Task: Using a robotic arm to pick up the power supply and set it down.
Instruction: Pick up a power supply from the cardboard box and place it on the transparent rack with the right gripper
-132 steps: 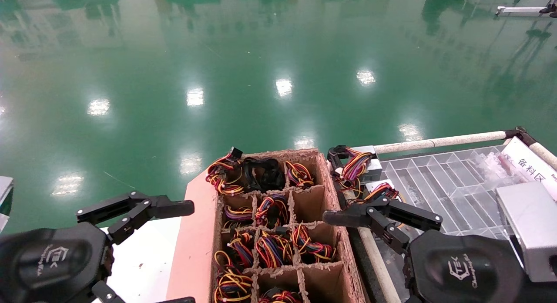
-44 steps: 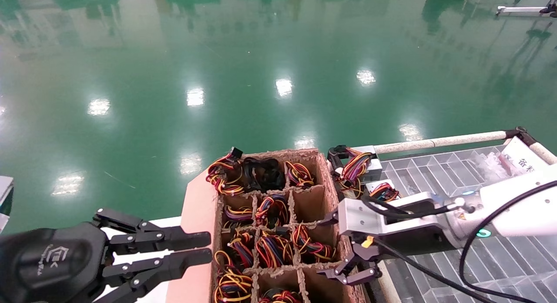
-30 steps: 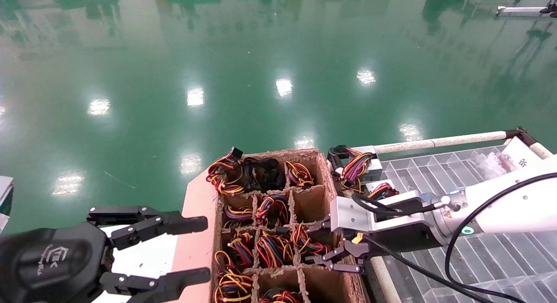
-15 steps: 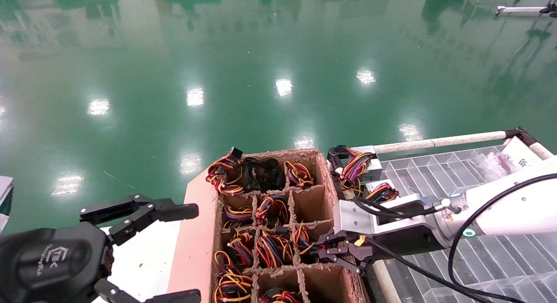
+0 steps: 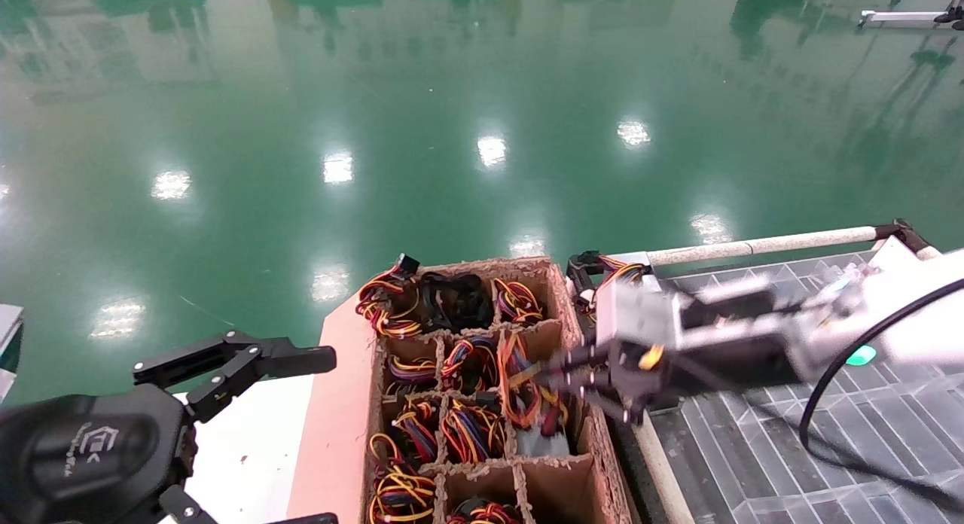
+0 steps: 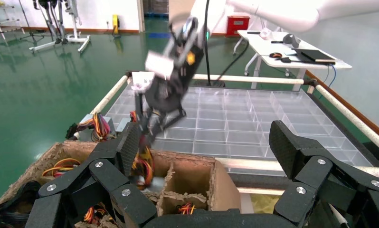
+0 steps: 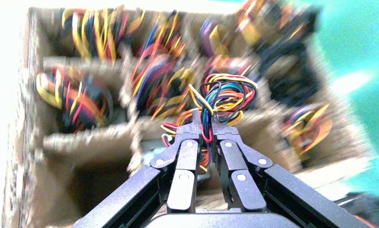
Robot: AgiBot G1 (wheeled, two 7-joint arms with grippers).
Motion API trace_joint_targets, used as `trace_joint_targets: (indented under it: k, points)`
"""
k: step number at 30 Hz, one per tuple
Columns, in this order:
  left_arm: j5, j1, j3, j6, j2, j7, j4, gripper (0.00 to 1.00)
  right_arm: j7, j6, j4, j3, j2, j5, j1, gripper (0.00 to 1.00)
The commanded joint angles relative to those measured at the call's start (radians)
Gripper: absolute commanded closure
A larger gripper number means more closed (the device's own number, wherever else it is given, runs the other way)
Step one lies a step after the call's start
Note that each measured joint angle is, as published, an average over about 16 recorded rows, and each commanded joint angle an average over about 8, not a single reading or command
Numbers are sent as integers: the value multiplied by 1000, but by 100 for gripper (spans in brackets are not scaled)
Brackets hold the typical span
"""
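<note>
My right gripper (image 5: 563, 373), the robotic arm with the silver wrist block (image 5: 640, 317), hangs over the right side of the brown divided carton (image 5: 570, 302). It is shut on the looped coloured wires (image 7: 223, 97) of the power supply (image 5: 541, 441). The supply's silver box hangs tilted below the wires, partly up out of its cell. In the right wrist view the gripper (image 7: 206, 121) pinches the wires, with the box (image 7: 152, 154) beneath. My left gripper (image 5: 316, 437) stays parked at the lower left, wide open and empty, also seen as the left gripper (image 6: 206, 152) in its own view.
Most carton cells hold other wire bundles (image 5: 471, 430). A clear compartment tray (image 5: 753, 449) lies to the right, with two more supplies (image 5: 602, 272) at its far left corner and a white rail (image 5: 753, 245) behind. A pink board (image 5: 339, 403) lies left of the carton.
The right gripper went down into the carton cell, shut on the wires, and has now risen, drawing the bundle and silver box upward. The left gripper has barely shifted.
</note>
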Motion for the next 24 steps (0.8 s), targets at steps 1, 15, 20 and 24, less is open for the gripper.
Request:
trace_joint_targets:
  k: [1,15,20,24]
  points:
    - [0,0,0,0,0,0,0,0,16,-4,29,18,18,22,14,100]
    - [0,0,0,0,0,0,0,0,162,43,345,173,237,79,187,100]
    - [0,0,0,0,0,0,0,0,217,19,412,199,332,47,259,100]
    - [0,0,0,0,0,0,0,0,244,-40,418,199,397,30,306,100]
